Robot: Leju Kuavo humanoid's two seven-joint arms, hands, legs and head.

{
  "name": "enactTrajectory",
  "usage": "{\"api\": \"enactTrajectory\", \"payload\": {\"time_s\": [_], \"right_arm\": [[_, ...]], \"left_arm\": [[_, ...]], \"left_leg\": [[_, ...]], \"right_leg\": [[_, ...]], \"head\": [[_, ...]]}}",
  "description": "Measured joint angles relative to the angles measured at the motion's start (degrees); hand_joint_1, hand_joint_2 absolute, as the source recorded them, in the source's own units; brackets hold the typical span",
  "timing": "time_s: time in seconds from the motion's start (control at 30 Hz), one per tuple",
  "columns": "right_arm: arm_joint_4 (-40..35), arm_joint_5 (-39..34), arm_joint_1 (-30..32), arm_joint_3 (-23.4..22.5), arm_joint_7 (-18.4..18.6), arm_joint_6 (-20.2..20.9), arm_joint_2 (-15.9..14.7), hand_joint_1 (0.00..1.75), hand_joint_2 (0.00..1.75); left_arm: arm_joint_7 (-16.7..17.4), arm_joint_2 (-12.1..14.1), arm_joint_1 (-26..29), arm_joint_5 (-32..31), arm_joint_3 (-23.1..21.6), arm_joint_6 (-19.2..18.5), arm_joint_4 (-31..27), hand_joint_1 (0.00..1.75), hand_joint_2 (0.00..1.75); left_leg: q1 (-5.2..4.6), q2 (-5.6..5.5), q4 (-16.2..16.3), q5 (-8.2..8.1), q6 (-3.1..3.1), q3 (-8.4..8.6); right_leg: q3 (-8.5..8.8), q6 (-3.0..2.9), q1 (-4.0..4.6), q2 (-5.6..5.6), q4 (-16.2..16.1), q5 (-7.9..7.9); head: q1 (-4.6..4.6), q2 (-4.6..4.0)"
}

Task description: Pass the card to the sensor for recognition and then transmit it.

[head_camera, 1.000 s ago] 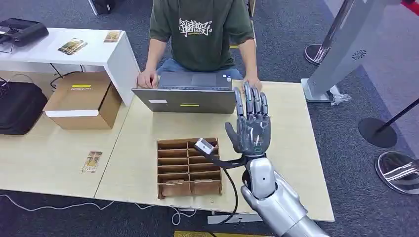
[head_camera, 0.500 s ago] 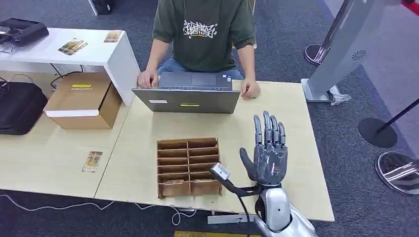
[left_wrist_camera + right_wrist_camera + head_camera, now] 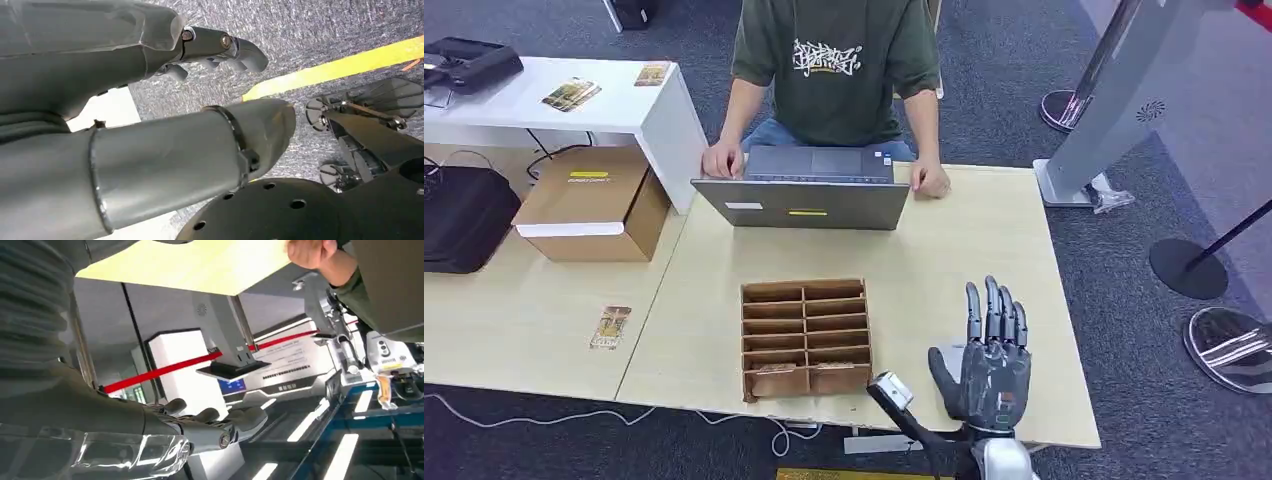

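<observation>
My right hand (image 3: 992,360) stands over the table's front right edge, fingers straight and apart, with nothing in it. In the right wrist view its fingers (image 3: 210,426) are stretched out and empty. A card (image 3: 611,327) lies flat on the left table. More cards (image 3: 571,93) lie on the white side table at the back left. A grey slanted sensor stand (image 3: 1124,90) rises on the floor to the right of the table. My left hand (image 3: 215,47) hangs over the carpet, fingers loosely apart, holding nothing.
A slotted cardboard box (image 3: 806,336) sits mid-table, left of my right hand. A person sits behind an open laptop (image 3: 809,195), hands at its sides. A brown carton (image 3: 594,205) and a black bag (image 3: 459,215) are on the left. Stanchion bases (image 3: 1189,268) stand on the right floor.
My right hand has drawn back from beside the laptop to the table's front edge, staying empty with straight fingers. The person has shifted slightly.
</observation>
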Motion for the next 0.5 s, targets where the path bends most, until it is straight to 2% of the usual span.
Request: {"api": "enactTrajectory", "payload": {"time_s": [0.2,0.5], "right_arm": [[-1.88,0.0,3.06,-0.02,1.42,1.5,0.0,0.0,1.75],[-4.35,0.0,7.31,-0.31,4.0,7.01,0.17,0.0,1.75]], "left_arm": [[0.0,-0.13,0.05,0.04,0.42,-0.02,-0.02,0.0,0.0],[0.09,-0.39,0.04,0.7,1.4,-0.02,-0.02,0.0,0.0]], "left_leg": [[0.0,-0.01,0.0,0.0,0.0,0.0],[0.0,0.0,-0.01,-0.01,0.0,0.0]], "right_leg": [[0.01,0.0,0.0,-0.01,0.0,0.0],[0.01,0.0,0.0,0.0,0.0,-0.01]], "head": [[0.0,0.0],[0.02,0.0]]}}
